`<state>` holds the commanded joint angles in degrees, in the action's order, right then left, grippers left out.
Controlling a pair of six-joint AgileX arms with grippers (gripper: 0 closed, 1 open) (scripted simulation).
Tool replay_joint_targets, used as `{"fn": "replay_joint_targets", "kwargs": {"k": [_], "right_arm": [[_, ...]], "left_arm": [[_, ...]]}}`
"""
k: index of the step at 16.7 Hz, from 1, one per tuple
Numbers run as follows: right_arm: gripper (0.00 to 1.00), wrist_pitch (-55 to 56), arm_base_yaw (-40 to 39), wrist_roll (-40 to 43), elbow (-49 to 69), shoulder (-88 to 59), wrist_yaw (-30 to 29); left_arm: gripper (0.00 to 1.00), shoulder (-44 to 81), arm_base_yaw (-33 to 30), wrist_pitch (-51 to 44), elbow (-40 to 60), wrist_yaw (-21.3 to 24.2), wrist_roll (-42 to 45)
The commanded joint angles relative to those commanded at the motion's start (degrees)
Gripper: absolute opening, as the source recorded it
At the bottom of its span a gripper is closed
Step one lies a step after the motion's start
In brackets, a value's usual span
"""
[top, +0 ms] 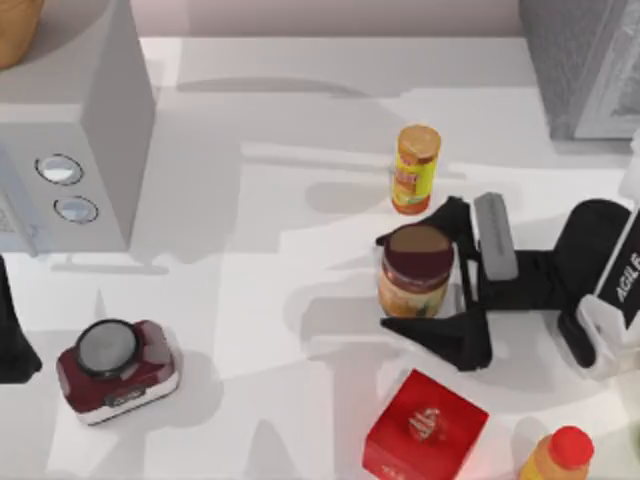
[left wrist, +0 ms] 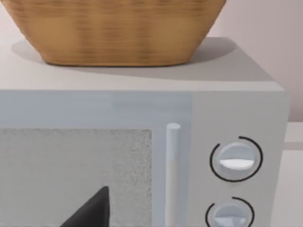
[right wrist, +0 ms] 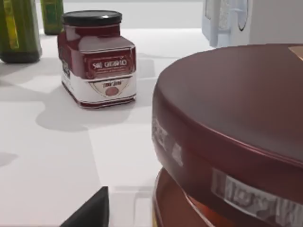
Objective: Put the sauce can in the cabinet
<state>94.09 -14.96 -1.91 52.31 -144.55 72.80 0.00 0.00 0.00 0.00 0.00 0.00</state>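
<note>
Top view: right pincer (top: 432, 288) is straddling the sauce can (top: 415, 270), fingers apart either side, just below the yellow can (top: 415, 168). Right wrist view: maroon lid is looming close. Grasp step; closing comes next, then carrying to the cabinet (top: 585, 62).

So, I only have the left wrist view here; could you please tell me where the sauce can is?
Observer: The sauce can stands upright, right of the table's middle, with the right gripper around it.
Operator: And where is the cabinet?
Observer: The cabinet is at the table's far right corner, beyond the can.
Operator: Is anything close by the can?
Observer: A yellow can stands just behind it, apart from it, and a red box sits in front.
</note>
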Motion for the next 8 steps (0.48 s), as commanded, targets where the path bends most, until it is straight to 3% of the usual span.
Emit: {"fn": "replay_joint_targets", "kwargs": {"k": [1,8], "right_arm": [[1.0,0.0,0.0,0.0,0.0,0.0,0.0],[0.47,0.0,0.0,0.0,0.0,0.0,0.0]], "left_arm": [[1.0,0.0,0.0,0.0,0.0,0.0,0.0],[1.0,0.0,0.0,0.0,0.0,0.0,0.0]]}}
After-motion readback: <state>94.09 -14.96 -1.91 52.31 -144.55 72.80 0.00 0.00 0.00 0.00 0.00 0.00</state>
